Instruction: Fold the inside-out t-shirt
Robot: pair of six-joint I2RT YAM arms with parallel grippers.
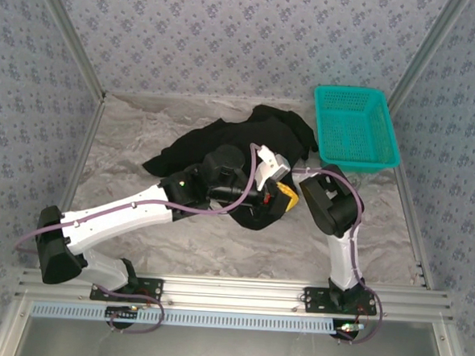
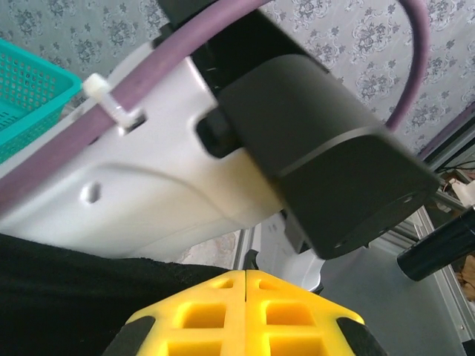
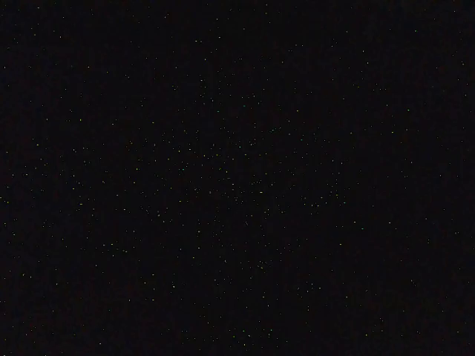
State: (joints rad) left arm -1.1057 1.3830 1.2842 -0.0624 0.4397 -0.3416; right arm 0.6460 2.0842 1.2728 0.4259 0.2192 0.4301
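Where left claw (image 2: 245, 311) sits closed — t-shirt (image 2: 67, 297) alongside.

Teal mesh basket (image 1: 349, 90), grey, perhaps marbled, tabletop (image 1: 241, 247)

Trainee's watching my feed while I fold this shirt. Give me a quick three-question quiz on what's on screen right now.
1. True or false: the t-shirt lies inside the teal basket.
2. The left gripper is: A) wide open, B) shut, C) clamped on the basket rim.
3. Fill in: the basket stands at the table's far ____ corner.
Key: 1 false; 2 B; 3 right.
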